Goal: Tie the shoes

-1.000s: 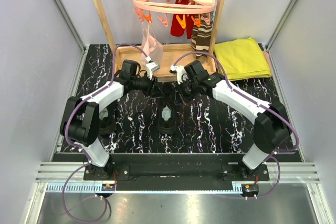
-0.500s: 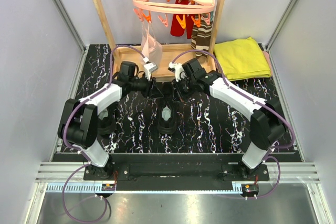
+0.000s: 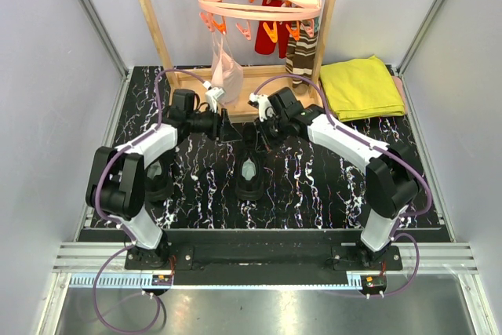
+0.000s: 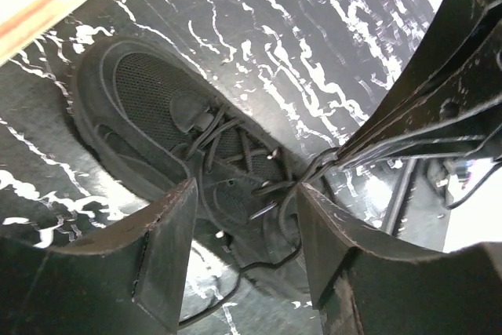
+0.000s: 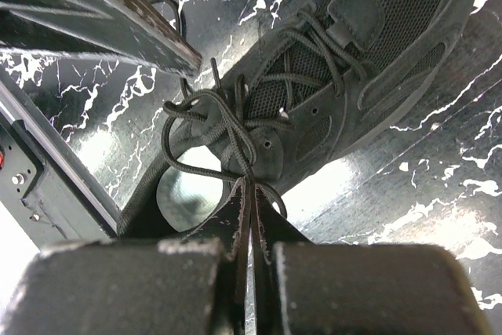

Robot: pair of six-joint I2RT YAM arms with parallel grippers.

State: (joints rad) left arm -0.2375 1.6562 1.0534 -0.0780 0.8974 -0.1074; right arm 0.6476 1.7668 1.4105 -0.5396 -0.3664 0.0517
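Note:
One black shoe lies mid-table, toe towards the back, pale insole showing. It also shows in the left wrist view and the right wrist view. My right gripper is shut on a loop of its thin black lace, the jaws pinching the lace just above the tongue. My left gripper is open and empty beside the shoe's toe; its fingers straddle the view of the laces without touching them. The second shoe lies at the left, partly hidden under my left arm.
A wooden-framed tray stands at the back with a pink clip hanger above it, holding a plastic bag, red items and striped brown socks. A yellow cloth lies at the back right.
My left gripper has drawn a little left and back from the shoe. My right gripper has shifted slightly towards the back, still holding the lace.

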